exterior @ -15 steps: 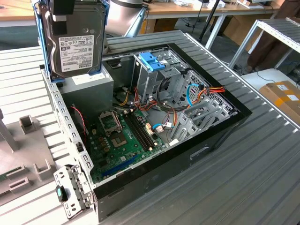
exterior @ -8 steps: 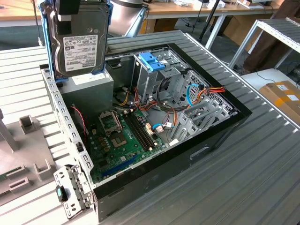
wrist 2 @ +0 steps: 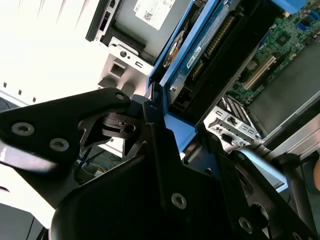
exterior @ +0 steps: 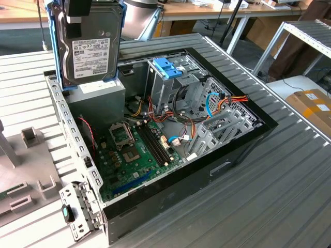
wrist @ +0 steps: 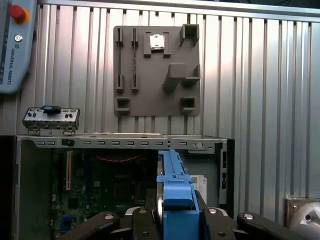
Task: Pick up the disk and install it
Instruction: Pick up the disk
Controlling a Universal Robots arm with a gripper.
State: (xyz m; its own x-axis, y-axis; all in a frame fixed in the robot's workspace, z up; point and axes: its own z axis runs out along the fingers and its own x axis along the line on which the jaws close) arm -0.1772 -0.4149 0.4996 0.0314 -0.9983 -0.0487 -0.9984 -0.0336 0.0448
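- The disk (exterior: 90, 49) hangs upright in the upper left of the exterior view, over one corner of the open case (exterior: 227, 155). Its lower edge is just above a grey box (exterior: 95, 101) inside; I cannot tell if they touch.
- The end effector (exterior: 76, 15) is pressed onto the upper end of the disk. In both wrist views its black fingers (wrist: 145, 222) pinch the light-blue frame (wrist: 172, 192) from two sides.
- I judge the disk to be rather heavy for its size and fully stiff: a flat metal block with a paper label on one face.
- It is probably fragile against knocks, so it should meet the metal slowly.
- The smooth metal faces look slippery. The plastic frame seems the better place to hold, though it may bend a little.
- The case is thin sheet metal with sharp punched edges. It holds a green motherboard (exterior: 139, 150), loose coloured cables (exterior: 227, 101) and a metal cage (exterior: 160, 90) with a blue latch (exterior: 168, 67).
- The desk (exterior: 258, 206) is ribbed grey metal.
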